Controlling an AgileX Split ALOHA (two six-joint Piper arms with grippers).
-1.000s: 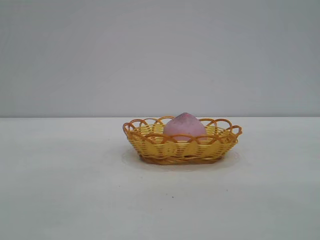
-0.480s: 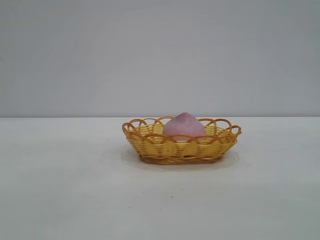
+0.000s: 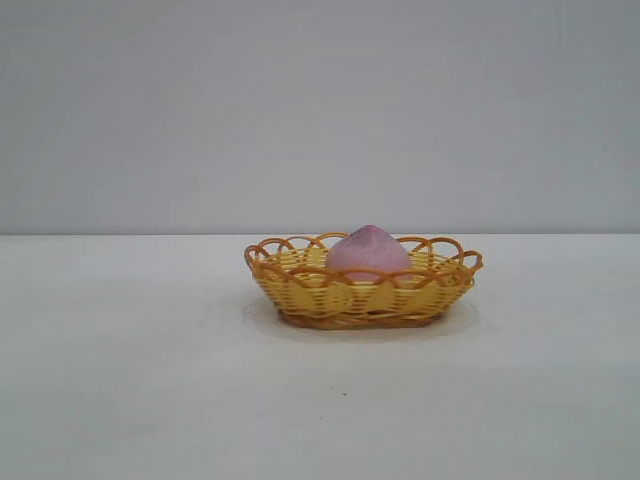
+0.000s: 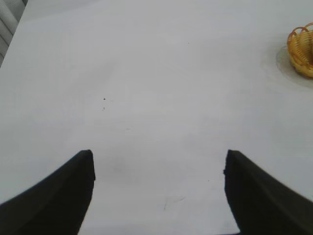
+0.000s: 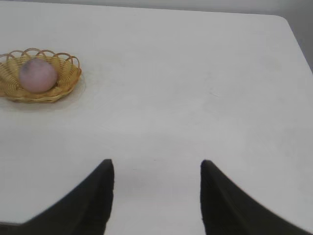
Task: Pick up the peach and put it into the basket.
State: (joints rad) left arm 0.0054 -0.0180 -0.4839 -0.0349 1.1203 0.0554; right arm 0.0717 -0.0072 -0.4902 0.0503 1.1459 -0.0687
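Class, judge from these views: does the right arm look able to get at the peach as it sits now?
Probably yes. The peach sits uncovered in the basket, its top above the rim. The right end effector is open, with only bare table between them. Reach itself is unconfirmed.

peach (image 3: 368,252) dusty pink-mauve; basket (image 3: 300,292) yellow weave, orange-brown looped rim; table (image 3: 120,380) white.

My exterior camera sits level with the white desk (image 3: 150,400), facing the yellow woven basket with the orange-brown looped rim (image 3: 362,290) at mid distance. Both wrist cameras look down across the desk from well back; each catches that basket far off, the left only its edge.
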